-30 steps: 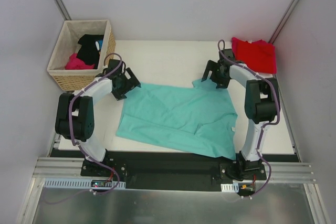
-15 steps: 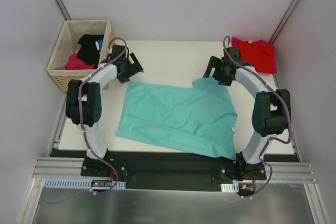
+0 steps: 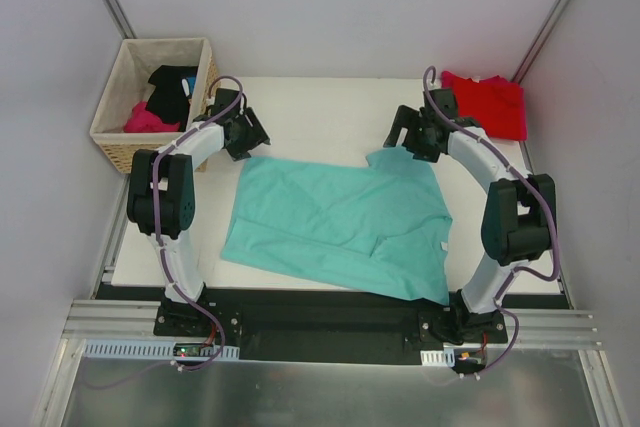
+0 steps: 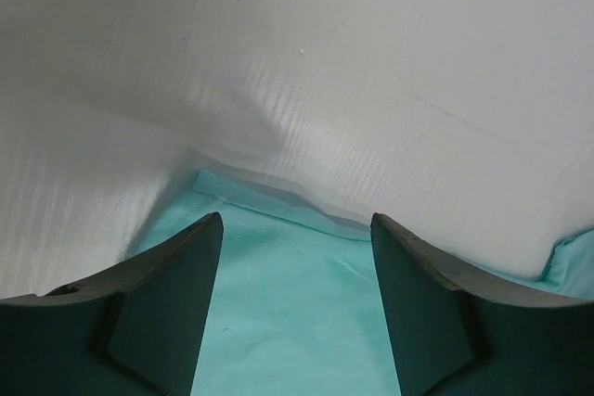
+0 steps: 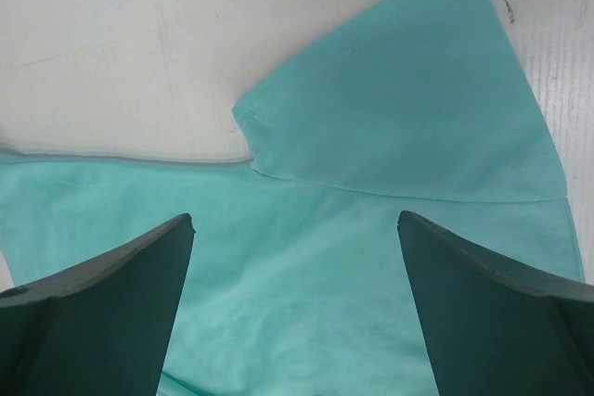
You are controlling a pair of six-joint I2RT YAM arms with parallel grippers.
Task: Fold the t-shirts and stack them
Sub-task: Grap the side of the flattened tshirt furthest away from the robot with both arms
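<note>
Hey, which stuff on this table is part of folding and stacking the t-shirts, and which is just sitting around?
For the job: teal t-shirt, red t-shirt.
Lying about: wicker basket, with black garment and pink garment inside.

The desk (image 3: 320, 112) is a white, matte slab with faint scuffs and scratches on its surface (the wrist views show them best). Two things lie directly on it. A teal t-shirt (image 3: 340, 222) is spread open across the middle, lightly wrinkled, one short sleeve pointing toward the far right. Its near right corner reaches the desk's near edge. A red t-shirt (image 3: 487, 105) sits in the far right corner in a rough, rumpled rectangle, apart from the teal one. A wicker basket (image 3: 125, 142) stands at the far left corner – whether on the desk or just beside it cannot be told.
</note>
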